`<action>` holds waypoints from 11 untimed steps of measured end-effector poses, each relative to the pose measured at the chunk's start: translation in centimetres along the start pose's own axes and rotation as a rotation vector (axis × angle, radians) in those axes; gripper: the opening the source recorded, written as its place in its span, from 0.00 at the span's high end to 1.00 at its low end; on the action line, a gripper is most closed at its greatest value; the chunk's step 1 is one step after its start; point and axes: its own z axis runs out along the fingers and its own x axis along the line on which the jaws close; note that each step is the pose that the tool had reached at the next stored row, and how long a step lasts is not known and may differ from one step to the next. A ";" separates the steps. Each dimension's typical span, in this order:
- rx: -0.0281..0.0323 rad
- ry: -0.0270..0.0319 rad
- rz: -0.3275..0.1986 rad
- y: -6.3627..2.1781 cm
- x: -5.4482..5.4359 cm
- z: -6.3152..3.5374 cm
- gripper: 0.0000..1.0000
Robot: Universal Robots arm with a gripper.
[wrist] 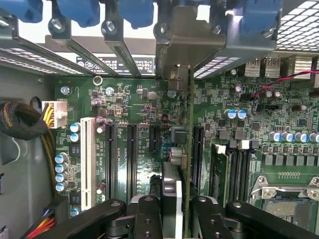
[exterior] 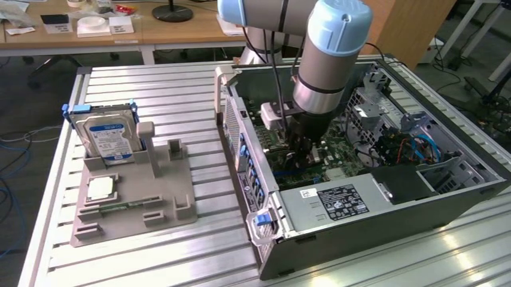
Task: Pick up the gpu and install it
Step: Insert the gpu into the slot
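Inside the case (exterior: pixel 447 203), pincer (wrist: pixel 172 214) grips the gpu (wrist: pixel 183 124) (lower edge hidden)

Looks like a robotics lab or workshop to me. There's an aluminium-slat desk (exterior: pixel 160 89) with an open PC case (exterior: pixel 375 197) on it. Wooden office tables (exterior: pixel 160 33) and loose floor cables (exterior: pixel 16 143) sit behind.

Open computer case (exterior: pixel 351 203) on a slatted metal table (exterior: pixel 160 89); grey fixture tray (exterior: pixel 131 197) carrying an upright hard drive (exterior: pixel 108 137) and a flat CPU chip (exterior: pixel 99 189).
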 end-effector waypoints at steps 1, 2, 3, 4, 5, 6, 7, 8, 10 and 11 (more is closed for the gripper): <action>-0.0002 -0.0002 0.000 0.00 0.0 0.04 0.72; -0.0004 -0.0005 0.000 0.01 0.0 0.07 0.72; -0.0006 -0.0008 0.000 0.01 0.0 0.11 0.72; -0.0008 -0.0010 0.000 0.01 0.0 0.14 0.72; -0.0009 -0.0010 0.000 0.01 0.0 0.15 0.72; -0.0010 -0.0010 0.000 0.01 0.0 0.16 0.72; -0.0010 -0.0011 0.000 0.01 0.0 0.18 0.72; -0.0011 -0.0012 0.000 0.01 0.0 0.20 0.72; -0.0011 -0.0013 0.000 0.01 0.0 0.29 0.72; -0.0013 -0.0011 0.000 0.02 0.0 0.36 0.72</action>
